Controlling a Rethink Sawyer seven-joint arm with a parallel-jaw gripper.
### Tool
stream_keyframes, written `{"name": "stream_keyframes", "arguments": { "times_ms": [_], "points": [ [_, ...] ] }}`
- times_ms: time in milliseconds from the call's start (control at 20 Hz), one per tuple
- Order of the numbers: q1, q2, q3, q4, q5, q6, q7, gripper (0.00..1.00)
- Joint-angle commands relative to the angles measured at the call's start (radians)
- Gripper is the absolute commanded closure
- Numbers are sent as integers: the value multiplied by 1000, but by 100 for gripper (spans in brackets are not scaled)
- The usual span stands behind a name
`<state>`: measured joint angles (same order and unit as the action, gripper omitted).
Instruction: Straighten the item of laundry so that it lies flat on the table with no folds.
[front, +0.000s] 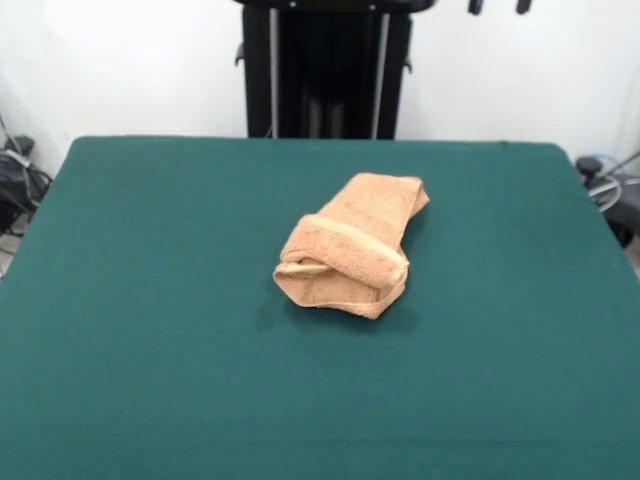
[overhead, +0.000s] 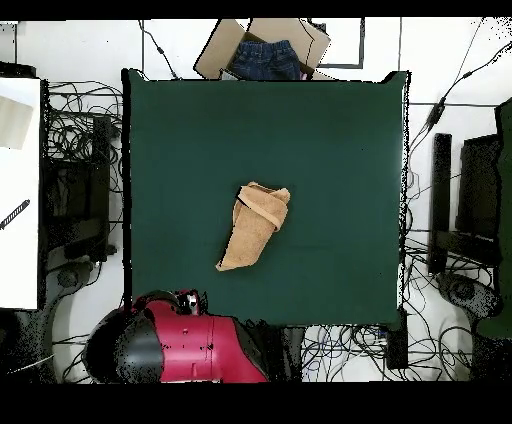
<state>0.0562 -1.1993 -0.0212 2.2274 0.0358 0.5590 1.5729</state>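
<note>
Okay, towel (front: 350, 246) bunched mid-surface (front: 150, 300); hand (front: 497, 6) open and empty, well above the table; risk pinching both layers, dragging fold along.

Red casing on the arm (overhead: 190, 345), glossy and rounded; a black domed section bulges beside it; black upright pedestal (front: 325, 70) with pale vertical strips; two dark pincer (front: 498, 6) tips.

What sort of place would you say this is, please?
Probably a robotics lab: a green felt table holding one folded towel, loose cables across the floor, and a cardboard box of clothes beside it.
</note>
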Motion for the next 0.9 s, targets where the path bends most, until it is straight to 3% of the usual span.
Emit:
{"name": "stream_keyframes", "arguments": {
  "times_ms": [50, 150, 450, 550, 800, 900],
  "points": [
    [-15, 7, -17, 108, 57, 26, 207, 0],
    [-25, 4, -11, 110, 56, 54, 178, 0],
    [-111, 70, 53, 189, 100, -50, 93, 0],
    [-136, 51, 70, 224, 124, -54, 62, 0],
    [-89, -58, 20, 199, 54, 70, 99, 0],
    [-97, -58, 30, 216, 64, 40, 93, 0]
  ]
}}
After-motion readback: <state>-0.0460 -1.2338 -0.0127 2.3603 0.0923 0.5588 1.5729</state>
